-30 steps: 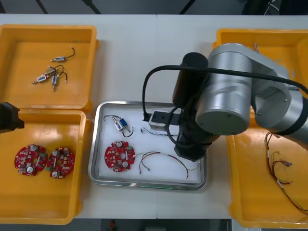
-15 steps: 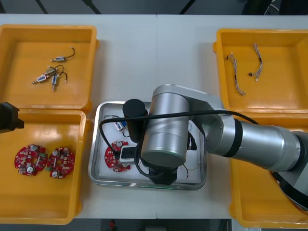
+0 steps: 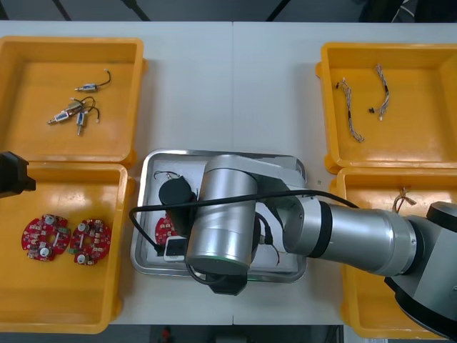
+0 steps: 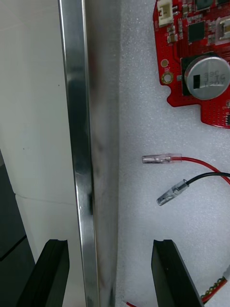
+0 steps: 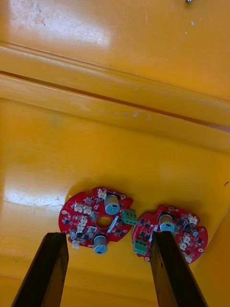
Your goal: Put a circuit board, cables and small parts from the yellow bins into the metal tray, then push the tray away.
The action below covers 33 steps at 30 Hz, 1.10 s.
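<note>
- Fingers [image 4: 168, 276] of the right gripper [image 4: 109, 249] stand apart across the metal tray's [image 3: 145, 200] near rim, one outside, one over the white lining.
- Circuit board [image 4: 201, 72] and two sleeved cable ends [image 4: 165, 158] lie inside, just beyond.
- Left gripper [image 5: 108, 240], spread open, hangs over two boards [image 5: 98, 220] in the near-left yellow bin [image 3: 64, 300].
- Small metal parts [image 3: 75, 111] sit in the far-left bin [image 3: 43, 64].
</note>
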Tool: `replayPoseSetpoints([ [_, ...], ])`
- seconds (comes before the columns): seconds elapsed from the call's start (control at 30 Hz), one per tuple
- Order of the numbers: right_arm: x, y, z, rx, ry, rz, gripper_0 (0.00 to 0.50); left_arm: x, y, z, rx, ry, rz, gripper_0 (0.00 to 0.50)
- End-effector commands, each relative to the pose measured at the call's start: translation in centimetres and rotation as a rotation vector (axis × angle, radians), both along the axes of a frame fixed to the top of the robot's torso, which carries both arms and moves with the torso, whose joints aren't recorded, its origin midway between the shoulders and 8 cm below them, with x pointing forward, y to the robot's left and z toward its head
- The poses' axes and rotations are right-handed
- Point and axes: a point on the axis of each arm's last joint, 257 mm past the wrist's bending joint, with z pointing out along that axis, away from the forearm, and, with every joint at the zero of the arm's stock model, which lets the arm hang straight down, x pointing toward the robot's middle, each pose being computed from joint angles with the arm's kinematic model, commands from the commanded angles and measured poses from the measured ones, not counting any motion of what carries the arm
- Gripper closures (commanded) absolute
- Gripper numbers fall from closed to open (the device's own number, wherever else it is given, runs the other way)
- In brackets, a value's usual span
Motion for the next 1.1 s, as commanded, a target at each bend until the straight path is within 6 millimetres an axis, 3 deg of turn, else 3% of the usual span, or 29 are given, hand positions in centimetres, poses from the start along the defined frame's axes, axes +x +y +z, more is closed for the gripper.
replayPoseSetpoints([
  [0.03,-1.8,1.9,-0.8,0.046,0.002,-0.021,0.000,0.0,1.4,1.1,0.051,-0.008,-0.020,0.000],
  [0.7,-2.3,2.2,-2.9,0.069,-0.035,-0.067,0.016,0.0,1.4,1.1,0.051,-0.008,-0.020,0.000],
  [0.73,-2.2,2.1,-2.9,0.069,-0.036,-0.067,0.095,0.0,1.4,1.1,0.051,-0.008,-0.020,0.000],
  [0.8,-2.1,2.2,-2.9,0.071,-0.041,-0.067,0.190,0.0,1.4,1.1,0.051,-0.008,-0.020,0.000],
  [0.83,-2.0,2.2,-2.9,0.073,-0.044,-0.068,0.306,0.0,1.4,1.1,0.051,-0.008,-0.020,0.000],
  [0.9,-1.9,2.2,-2.9,0.074,-0.049,-0.070,0.442,0.0,1.4,1.1,0.051,-0.008,-0.020,0.000],
  [0.97,-1.8,2.3,-2.9,0.075,-0.053,-0.070,0.492,0.0,1.4,1.1,0.051,-0.008,-0.020,0.000],
  [1.1,-1.5,2.2,-2.8,0.076,-0.063,-0.072,0.500,0.0,1.4,1.1,0.051,-0.008,-0.020,0.000],
])
